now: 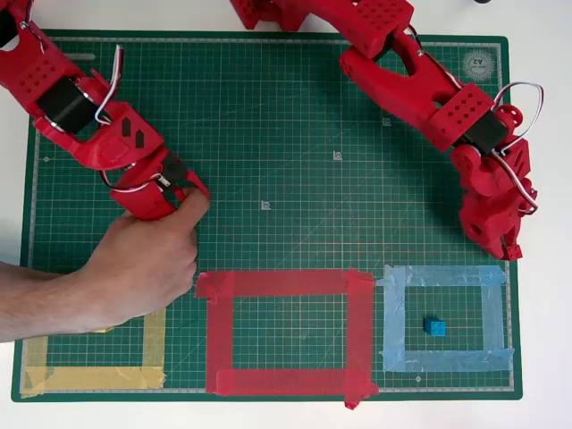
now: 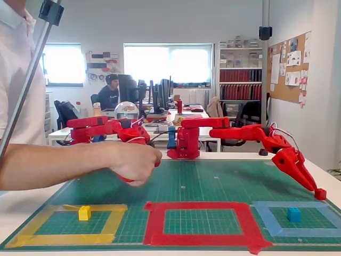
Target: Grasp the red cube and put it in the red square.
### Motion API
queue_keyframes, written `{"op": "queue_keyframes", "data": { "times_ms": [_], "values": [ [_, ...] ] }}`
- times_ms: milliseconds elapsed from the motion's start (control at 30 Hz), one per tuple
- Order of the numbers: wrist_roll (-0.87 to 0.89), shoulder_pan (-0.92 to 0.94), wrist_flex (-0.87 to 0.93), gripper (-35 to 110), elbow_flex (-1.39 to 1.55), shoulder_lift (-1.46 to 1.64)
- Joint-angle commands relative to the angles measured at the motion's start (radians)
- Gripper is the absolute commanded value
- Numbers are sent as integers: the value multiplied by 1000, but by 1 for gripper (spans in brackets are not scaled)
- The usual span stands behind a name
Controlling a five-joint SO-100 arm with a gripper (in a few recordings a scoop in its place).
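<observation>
Hanging low over the right edge of the green cutting mat, the red arm's tool points down beside the far right corner of the light-blue tape frame. Its tip sits close to the mat in the fixed view. Red on red, its fingers blur into one shape, so whether they are apart, together or clamped on anything cannot be told. The red square, a wide-taped rectangle with rough, overlapping corners, lies at the mat's near edge between the other two frames, with bare green grid inside. A blue cube sits in the light-blue frame and a yellow cube in the yellow tape frame. A round emblem in the mat's corner is too small to read. The white tabletop surrounds the mat.
</observation>
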Motion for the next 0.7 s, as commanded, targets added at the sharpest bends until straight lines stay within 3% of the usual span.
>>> {"op": "queue_keyframes", "data": {
  "times_ms": [0, 667],
  "values": [
    [-29, -40, 21, 11, -37, 44],
    [-21, -35, -25, 15, -83, 32]
  ]
}}
